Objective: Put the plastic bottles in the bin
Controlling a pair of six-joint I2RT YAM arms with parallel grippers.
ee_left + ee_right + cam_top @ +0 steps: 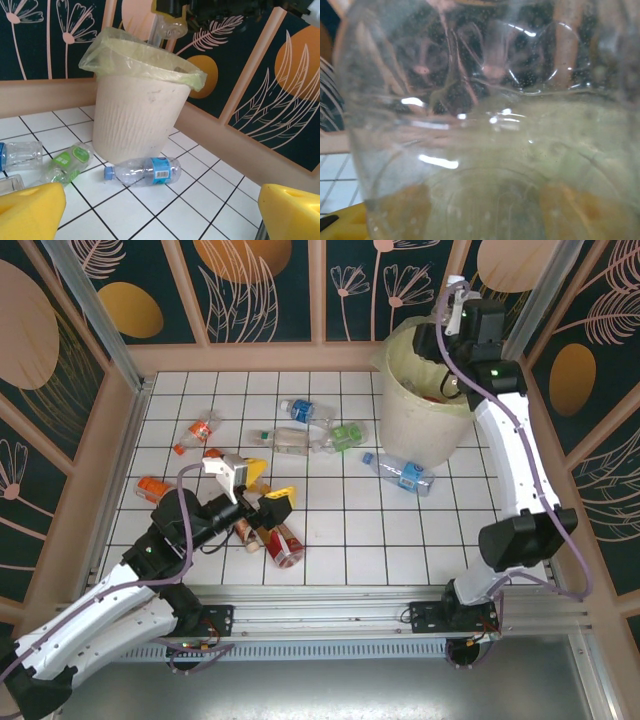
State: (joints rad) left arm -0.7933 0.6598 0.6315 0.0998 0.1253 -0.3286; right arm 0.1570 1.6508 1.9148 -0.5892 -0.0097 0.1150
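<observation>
Right gripper (450,335) is releasing 1 clear bottle (485,125) directly above the bin (415,430), the bottle's long axis seemingly pointing down into the bin's mouth, whereas the left gripper (262,492), jaws spread wide, sits well away from the bin among loose bottles (283,550).

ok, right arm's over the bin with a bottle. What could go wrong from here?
The clear bottle in the right gripper hangs near the rim of the bin; released here, it may clip the loose bag and bounce out.
The blue-labelled bottle lies close to the bin's base; grabbing it could nudge the bin.
The open left gripper hovers over crowded bottles; it may pinch two.
</observation>
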